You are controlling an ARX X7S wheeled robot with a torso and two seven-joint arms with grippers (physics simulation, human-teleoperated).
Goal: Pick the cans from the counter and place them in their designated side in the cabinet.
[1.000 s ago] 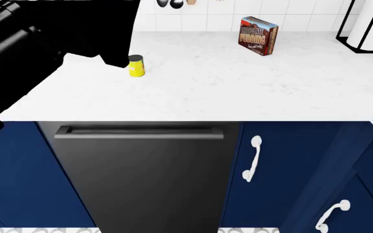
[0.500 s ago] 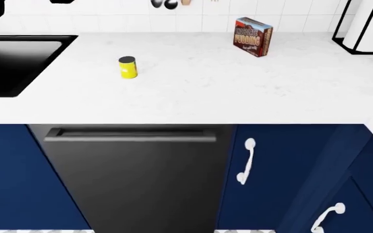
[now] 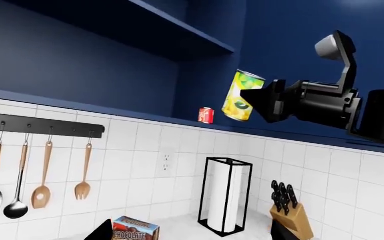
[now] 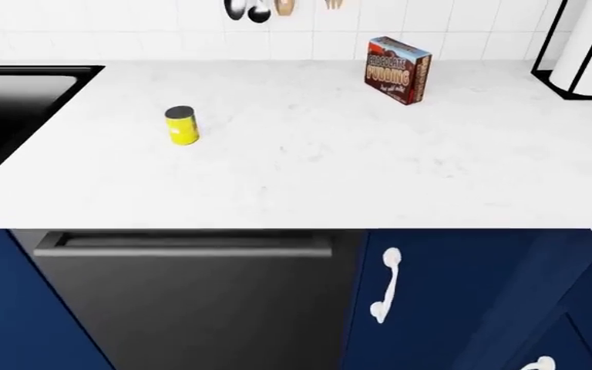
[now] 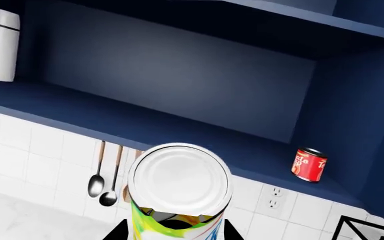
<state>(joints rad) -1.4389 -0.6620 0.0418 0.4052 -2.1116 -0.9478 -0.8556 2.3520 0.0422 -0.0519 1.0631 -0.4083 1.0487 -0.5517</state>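
The shorter yellow can (image 4: 181, 125) stands upright on the white counter (image 4: 378, 154), left of centre. No gripper shows in the head view. My right gripper (image 5: 175, 234) is shut on the taller can (image 5: 177, 192), which has a white top and yellow-green print. In the left wrist view that can (image 3: 240, 87) hangs tilted in the right gripper (image 3: 253, 102), in front of the blue cabinet's lower shelf (image 3: 292, 134). My left gripper (image 3: 192, 235) is open and empty, raised high near the wall; only its two dark fingertips (image 3: 102, 233) show.
A red can (image 5: 309, 164) stands at the right of the cabinet shelf and a white bottle (image 5: 2, 45) at its left. A pudding box (image 4: 397, 69), a paper towel holder (image 4: 584, 42), a knife block (image 3: 291, 216), hanging utensils (image 3: 42, 175) and a sink (image 4: 8, 100) are around.
My left arm has risen out of the head view. The head view has shifted, so the counter and the short can now sit lower in it.
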